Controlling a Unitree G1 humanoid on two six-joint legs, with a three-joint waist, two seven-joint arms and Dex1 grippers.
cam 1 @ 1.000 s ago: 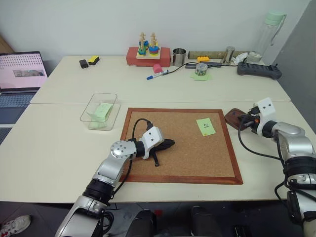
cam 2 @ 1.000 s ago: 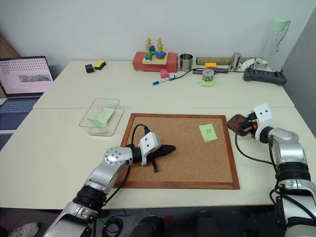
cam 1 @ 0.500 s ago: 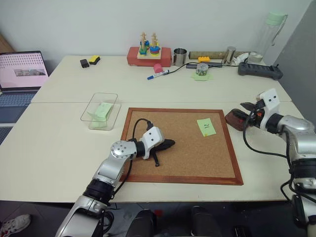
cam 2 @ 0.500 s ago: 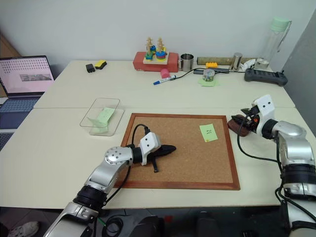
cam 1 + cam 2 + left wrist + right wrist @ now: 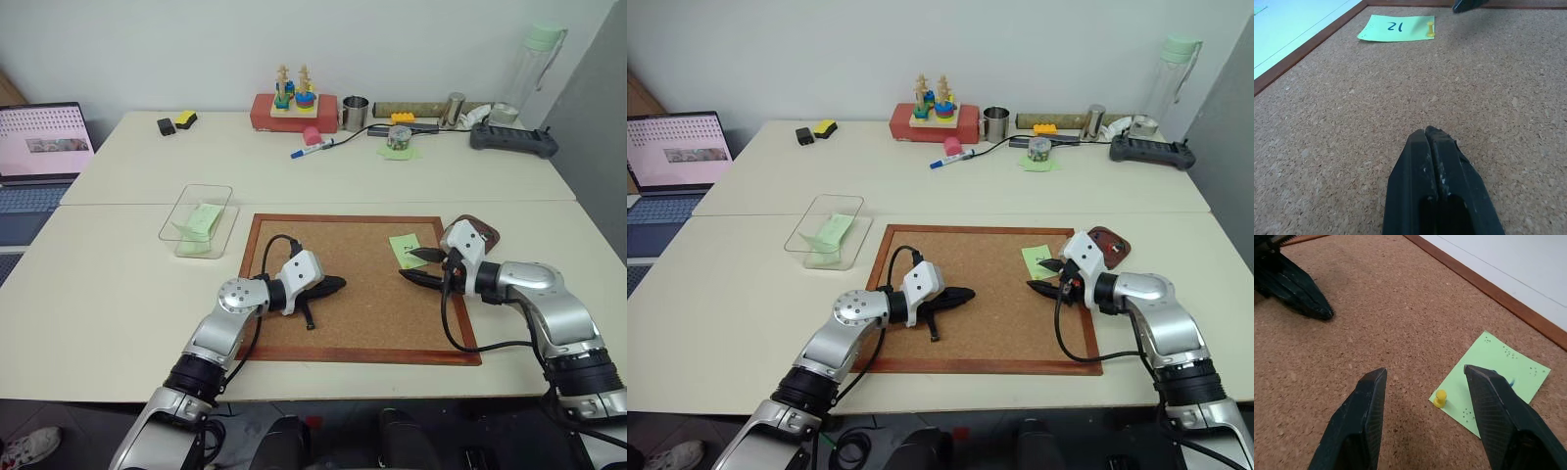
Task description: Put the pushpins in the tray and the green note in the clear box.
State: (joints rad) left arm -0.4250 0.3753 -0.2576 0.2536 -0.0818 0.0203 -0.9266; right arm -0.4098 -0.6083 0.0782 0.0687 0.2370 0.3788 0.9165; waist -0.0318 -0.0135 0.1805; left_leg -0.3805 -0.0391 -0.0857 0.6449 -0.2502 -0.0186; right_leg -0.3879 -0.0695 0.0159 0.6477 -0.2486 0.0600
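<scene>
Just one yellow pushpin (image 5: 1440,398), one green note (image 5: 1491,379).

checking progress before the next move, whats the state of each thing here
green note: flat on the cork board, one yellow pushpin upright in its edge
tray: beside the board
clear box: open, holds a blank green slip
left gripper: fingers shut, empty
right gripper: fingers open, over the pushpin

Found bare cork board (image 5: 362,294) between left gripper (image 5: 338,285) and right gripper (image 5: 409,265). Saw open fingers (image 5: 1359,423) straddling a yellow pushpin (image 5: 1439,398) on the green note (image 5: 1488,379); seemingly unobstructed. Left tray (image 5: 1114,242) just beyond.
</scene>
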